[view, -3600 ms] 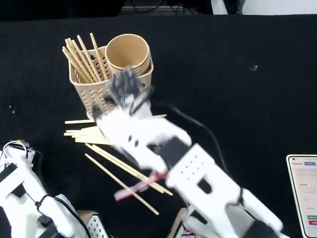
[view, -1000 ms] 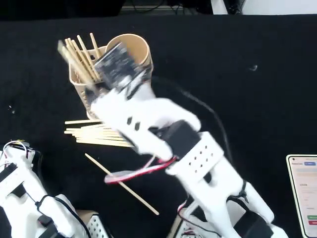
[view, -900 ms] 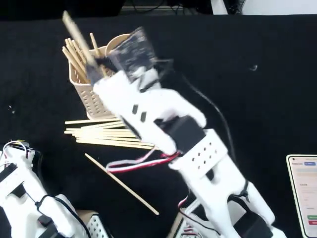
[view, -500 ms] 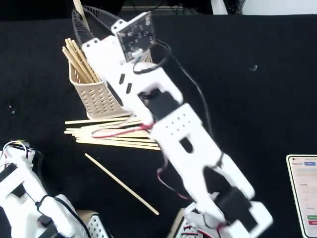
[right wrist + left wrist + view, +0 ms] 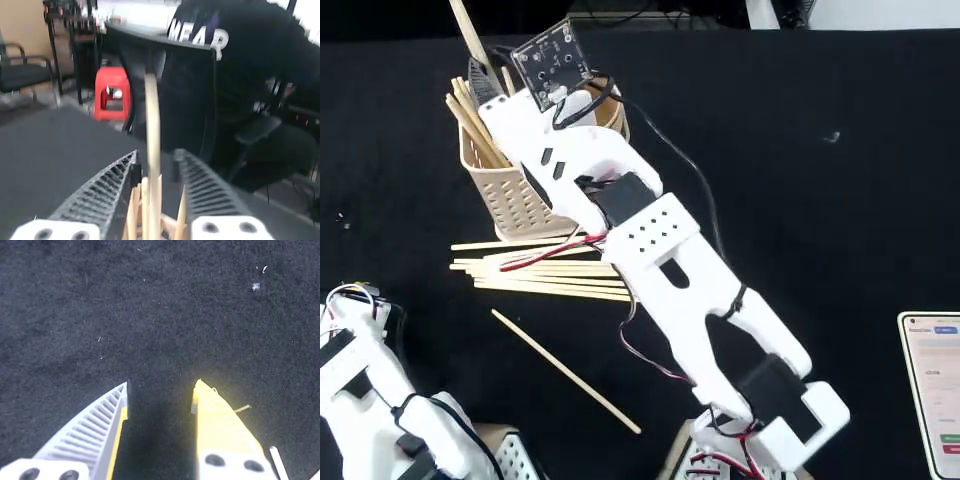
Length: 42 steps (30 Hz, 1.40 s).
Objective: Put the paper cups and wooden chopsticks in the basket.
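Black cloth covers the table (image 5: pixel 840 200). At its near left corner the left gripper (image 5: pixel 161 385) hangs spread over bare cloth. A stray chopstick (image 5: pixel 565 370) lies nearer the front edge, and a loose bundle (image 5: pixel 540 272) lies just before the basket (image 5: pixel 510 195), which holds paper cups (image 5: pixel 618 120), toward the far left corner. Above it the right gripper (image 5: pixel 156 154) pinches a wooden chopstick (image 5: pixel 152 115) upright. Released this high, it could glance off the crowded sticks or the rim and fall outside.

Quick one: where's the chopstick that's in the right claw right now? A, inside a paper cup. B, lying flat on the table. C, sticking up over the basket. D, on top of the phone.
C: the chopstick stands gripped in the right claw, raised above the basket rather than lying on the table.
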Motion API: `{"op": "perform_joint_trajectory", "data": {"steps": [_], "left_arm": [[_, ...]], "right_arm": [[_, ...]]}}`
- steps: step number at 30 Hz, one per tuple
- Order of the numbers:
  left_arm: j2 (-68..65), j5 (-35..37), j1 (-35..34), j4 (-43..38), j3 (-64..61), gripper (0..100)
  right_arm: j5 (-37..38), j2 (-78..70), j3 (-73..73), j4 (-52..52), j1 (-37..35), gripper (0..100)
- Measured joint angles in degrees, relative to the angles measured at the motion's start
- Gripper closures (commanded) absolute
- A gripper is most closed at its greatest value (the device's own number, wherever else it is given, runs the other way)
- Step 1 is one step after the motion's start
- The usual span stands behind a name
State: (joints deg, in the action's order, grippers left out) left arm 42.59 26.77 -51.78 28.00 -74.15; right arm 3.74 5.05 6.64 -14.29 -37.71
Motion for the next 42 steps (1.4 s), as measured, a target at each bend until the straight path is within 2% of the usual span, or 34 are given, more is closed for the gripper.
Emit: {"op": "perform_joint_trajectory", "data": {"steps": [5,9,14,16,20,24,26,30,36,38,42], "left_arm": [[0.0,0.0,0.0,0.0,0.0,79],[0.0,0.0,0.0,0.0,0.0,79],[0.0,0.0,0.0,0.0,0.0,79],[0.0,0.0,0.0,0.0,0.0,79],[0.0,0.0,0.0,0.0,0.0,79],[0.0,0.0,-0.1,0.0,0.0,79],[0.0,0.0,0.0,0.0,0.0,79],[0.0,0.0,0.0,0.0,0.0,79],[0.0,0.0,0.0,0.0,0.0,79],[0.0,0.0,-0.1,0.0,0.0,79],[0.0,0.0,0.0,0.0,0.0,79]], "right_arm": [[0.0,8.2,0.1,-9.0,0.2,89.0],[0.0,19.3,1.3,-23.0,0.0,90.7],[0.1,30.1,12.9,-45.7,-2.9,89.0],[0.2,30.7,20.7,-48.3,-4.4,83.7],[0.2,29.4,38.4,-43.3,-9.1,75.2],[0.1,23.8,49.1,-32.2,-14.6,75.1],[1.0,20.6,50.3,-26.5,-15.8,75.1],[8.2,12.0,50.2,-18.1,-15.3,75.1],[11.7,-1.4,43.0,-16.4,-10.0,75.2],[12.0,-3.3,40.9,-17.2,-9.5,77.9],[15.7,-4.3,37.9,-22.2,-8.9,94.8]]}}
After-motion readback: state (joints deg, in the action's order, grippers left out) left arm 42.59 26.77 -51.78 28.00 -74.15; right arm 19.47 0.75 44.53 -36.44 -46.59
